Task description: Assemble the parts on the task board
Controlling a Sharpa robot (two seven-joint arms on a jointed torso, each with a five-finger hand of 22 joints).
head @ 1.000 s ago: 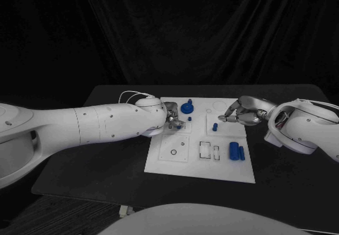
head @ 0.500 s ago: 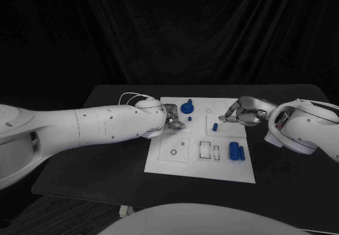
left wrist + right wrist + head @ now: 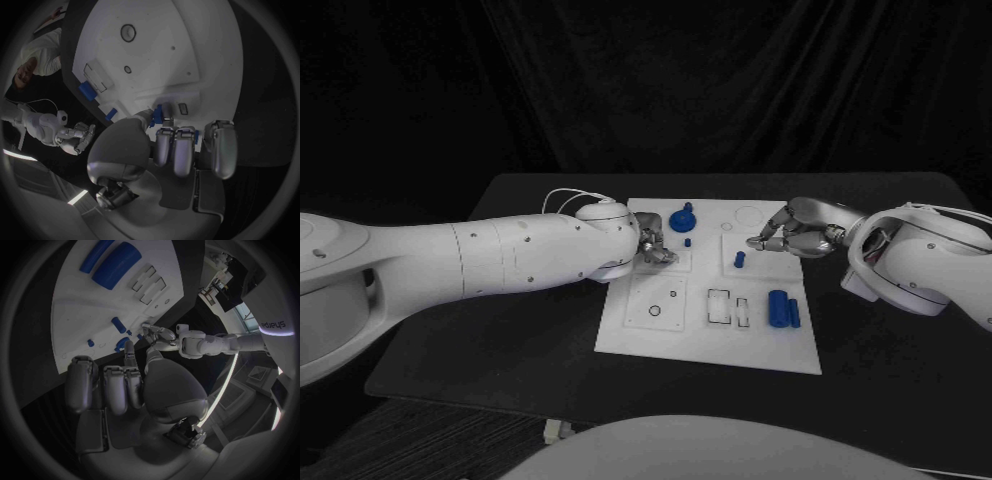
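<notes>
The white task board [image 3: 678, 335] lies in the middle of the black table. My left hand [image 3: 652, 249] hovers over the board's left side and pinches a small blue part [image 3: 158, 114] between thumb and fingers, close to a small rectangular slot [image 3: 182, 108]. My right hand [image 3: 785, 231] rests over the board's far right corner with its fingers [image 3: 115, 385] curled in and nothing seen in them. A blue knob [image 3: 682, 219] and two short blue pegs [image 3: 688, 242] [image 3: 738, 259] stand between the hands. A thick blue cylinder [image 3: 777, 308] and a thin blue bar [image 3: 795, 313] lie on the board's near right side.
Empty recesses mark the board: a round hole [image 3: 655, 311] near the left and rectangular slots [image 3: 718, 306] in the middle. Bare black table [image 3: 488, 340] stretches around the board on all sides. A white cable [image 3: 564, 194] loops over my left wrist.
My left hand has shifted slightly over the board's left side, and the small blue part under it now shows less. The right hand has stayed put.
</notes>
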